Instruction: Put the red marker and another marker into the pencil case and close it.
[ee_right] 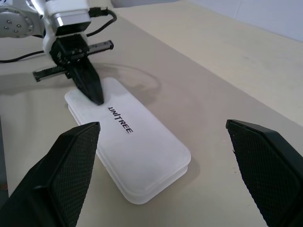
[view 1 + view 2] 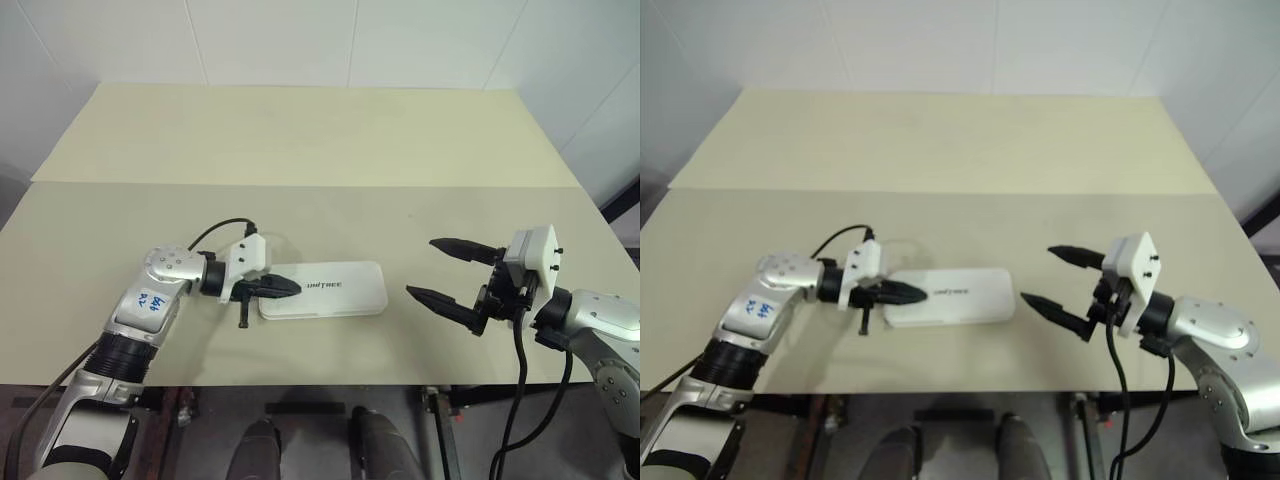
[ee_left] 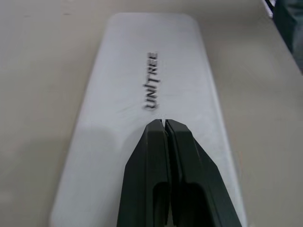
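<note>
The white pencil case (image 2: 335, 290) lies flat near the table's front edge with its lid down and the dark lettering facing up. My left gripper (image 2: 292, 287) is shut, its black tips resting on or just above the lid's left end (image 3: 156, 90); I cannot tell whether they touch. The same fingers (image 1: 90, 82) appear over the case (image 1: 137, 151) in the right wrist view. My right gripper (image 2: 430, 268) is open and empty, hovering to the right of the case. The red marker and the other marker are hidden from view.
The cream table (image 2: 320, 150) stretches far behind the case, with a seam running across its middle. A black cable (image 2: 215, 232) loops over my left wrist. White walls stand behind the table.
</note>
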Robot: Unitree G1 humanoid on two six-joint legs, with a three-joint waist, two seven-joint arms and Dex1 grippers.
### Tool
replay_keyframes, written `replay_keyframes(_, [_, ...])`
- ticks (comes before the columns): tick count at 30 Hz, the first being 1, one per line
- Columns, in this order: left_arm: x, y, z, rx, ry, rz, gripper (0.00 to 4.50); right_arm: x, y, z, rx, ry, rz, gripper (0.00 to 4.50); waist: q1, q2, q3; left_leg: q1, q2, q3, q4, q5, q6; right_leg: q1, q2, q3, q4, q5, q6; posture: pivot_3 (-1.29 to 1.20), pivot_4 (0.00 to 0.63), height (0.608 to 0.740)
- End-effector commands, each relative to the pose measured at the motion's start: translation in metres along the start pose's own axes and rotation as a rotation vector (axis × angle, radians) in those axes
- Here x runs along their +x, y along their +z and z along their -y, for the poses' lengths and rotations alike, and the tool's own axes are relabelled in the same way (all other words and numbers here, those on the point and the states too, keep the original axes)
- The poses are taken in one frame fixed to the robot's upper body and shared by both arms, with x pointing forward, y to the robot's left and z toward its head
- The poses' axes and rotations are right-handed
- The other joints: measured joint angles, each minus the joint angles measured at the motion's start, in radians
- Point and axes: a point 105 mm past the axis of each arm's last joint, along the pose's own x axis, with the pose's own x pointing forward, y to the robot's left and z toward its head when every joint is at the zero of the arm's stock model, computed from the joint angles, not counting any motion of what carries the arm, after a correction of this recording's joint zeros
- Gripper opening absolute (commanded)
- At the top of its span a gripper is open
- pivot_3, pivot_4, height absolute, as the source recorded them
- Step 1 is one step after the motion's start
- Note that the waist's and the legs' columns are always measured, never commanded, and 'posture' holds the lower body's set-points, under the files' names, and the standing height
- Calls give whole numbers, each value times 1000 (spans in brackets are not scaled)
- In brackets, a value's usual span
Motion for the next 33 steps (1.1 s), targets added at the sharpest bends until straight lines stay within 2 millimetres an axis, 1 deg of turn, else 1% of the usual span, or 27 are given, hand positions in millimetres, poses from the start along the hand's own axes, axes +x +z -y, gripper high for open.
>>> replay_keyframes(1, [8,-14,13,-35,-53,-61,18,2,9,-3,-43,3,34,4500,0,0,0,0,0,0,0,0,0,0,0,0,0,0,0,0,150,740])
replay_keyframes(4, [7,-17,15,-46,-47,-80,18,3,9,-4,-42,1,35,4500,-1,1,0,0,0,0,0,0,0,0,0,0,0,0,0,0,150,740])
replay_keyframes(6, [6,-16,12,-53,-20,-67,18,3,8,-4,-42,1,36,4500,-1,1,0,1,0,0,0,0,0,0,0,0,0,0,0,0,150,740])
replay_keyframes(7, [4,-12,8,-68,13,-32,18,4,8,-4,-40,2,38,4500,-1,1,0,1,0,0,0,0,0,1,0,0,0,0,0,0,150,740])
replay_keyframes(9, [-2,4,0,-93,65,74,18,4,7,-3,-38,5,39,4500,-1,1,0,1,0,0,1,0,0,1,0,0,0,0,0,0,150,740])
replay_keyframes(11, [-13,23,-6,-86,102,189,18,4,7,-2,-35,9,38,4500,-2,1,0,0,0,0,1,0,0,0,0,0,0,0,0,0,150,740])
replay_keyframes(13, [-20,32,-7,-84,118,251,18,4,6,-1,-34,13,36,4500,-3,1,0,0,0,0,1,0,0,0,0,0,0,0,0,0,150,740])
replay_keyframes(16, [-43,40,-8,-86,156,314,18,4,4,2,-39,24,30,4500,-4,1,0,0,0,0,0,0,0,0,0,0,0,0,0,0,150,740])
replay_keyframes(19, [-56,42,-8,-69,187,333,18,3,3,6,-40,28,27,4500,-4,1,0,0,0,0,0,0,0,0,0,0,0,0,0,0,150,740])
replay_keyframes(20, [-70,40,-7,-79,219,336,18,3,2,9,-44,27,23,4500,-4,1,0,0,0,0,0,0,0,-1,0,0,0,0,0,0,150,740])
replay_keyframes(21, [-85,39,-7,-74,269,347,198,3,3,13,-54,20,26,4500,-6,1,0,0,0,0,0,0,0,-1,0,0,0,0,0,0,150,740])
replay_keyframes(22, [-93,40,-7,-68,302,354,417,2,3,16,-61,14,28,4500,-10,1,0,0,0,0,0,0,0,-1,0,0,0,0,0,0,150,740])
replay_keyframes(24, [-104,38,-3,-72,338,349,978,2,2,22,-70,9,29,4500,-11,1,0,0,0,0,-1,0,0,-1,0,0,0,0,0,0,150,740])
replay_keyframes(26, [-108,34,0,-87,363,343,1575,1,2,27,-75,2,35,4500,-10,1,0,0,0,0,-1,0,0,-1,0,0,0,0,0,0,150,740])
replay_keyframes(29, [-108,37,4,-139,362,381,2664,2,2,32,-87,-3,44,4500,-3,1,0,0,0,0,0,0,0,-1,0,0,0,0,0,0,150,740])
replay_keyframes(31, [-106,40,5,-122,385,389,3379,2,2,35,-100,-4,47,4500,-1,1,0,0,0,0,0,0,0,-1,0,0,0,0,0,0,150,740])
replay_keyframes(33, [-111,40,4,-103,433,398,4042,4,3,38,-111,-10,52,4500,-3,1,0,0,0,0,0,0,0,-1,0,0,0,0,0,0,150,740])
